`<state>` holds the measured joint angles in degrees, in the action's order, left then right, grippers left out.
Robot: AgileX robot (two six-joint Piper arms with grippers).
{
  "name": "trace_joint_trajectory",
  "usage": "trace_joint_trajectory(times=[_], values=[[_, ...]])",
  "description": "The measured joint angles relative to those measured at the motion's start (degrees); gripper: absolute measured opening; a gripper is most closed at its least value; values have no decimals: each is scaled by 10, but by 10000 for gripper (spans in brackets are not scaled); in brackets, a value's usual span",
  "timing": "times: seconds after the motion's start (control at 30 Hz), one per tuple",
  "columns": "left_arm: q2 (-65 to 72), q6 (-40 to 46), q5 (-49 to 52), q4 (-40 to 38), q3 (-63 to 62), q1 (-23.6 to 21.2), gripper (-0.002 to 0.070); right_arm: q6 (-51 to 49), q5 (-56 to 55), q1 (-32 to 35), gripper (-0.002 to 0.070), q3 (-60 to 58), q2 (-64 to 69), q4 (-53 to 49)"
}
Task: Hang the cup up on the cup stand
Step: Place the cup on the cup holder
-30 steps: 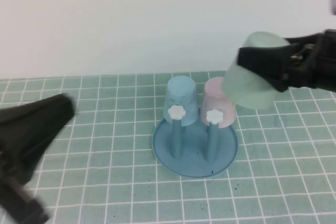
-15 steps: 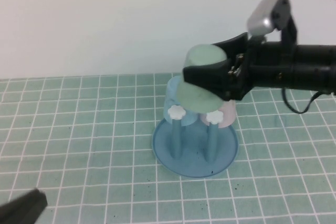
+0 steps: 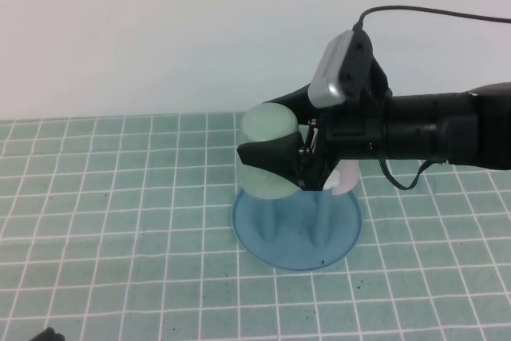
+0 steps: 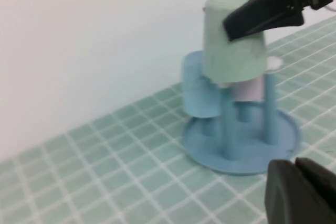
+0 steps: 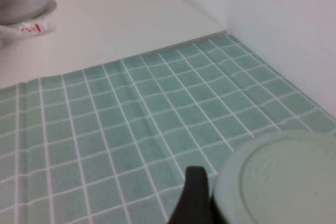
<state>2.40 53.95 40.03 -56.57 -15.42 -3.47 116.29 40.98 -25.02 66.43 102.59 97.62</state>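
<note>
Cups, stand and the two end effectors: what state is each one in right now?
Mint-green cup: upside down, gripped, held over the stand.
Light blue cup: upside down on a peg.
Pink cup: on a peg, mostly hidden.
Cup stand: upright on the table.
Right end effector: holding the mint-green cup.
Left end effector: shut, empty, raised.

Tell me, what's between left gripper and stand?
Bare mat only, in the left wrist view; left gripper raised. Right gripper holds the cup over the stand.
</note>
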Motion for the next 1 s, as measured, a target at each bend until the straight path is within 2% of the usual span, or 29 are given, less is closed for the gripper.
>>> trace_joint_trajectory(times=[0.4,0.73,0.9,1.0], values=[[-9,19,-166,85,15,0,1,8,-10,0,585,24,49,0],[-9,16,-385,74,80,0,1,23,-10,0,589,26,83,0],[-9,9,-505,64,143,0,1,23,-6,0,660,26,89,0],[-9,-51,-515,139,157,0,1,23,-2,0,683,27,89,0]])
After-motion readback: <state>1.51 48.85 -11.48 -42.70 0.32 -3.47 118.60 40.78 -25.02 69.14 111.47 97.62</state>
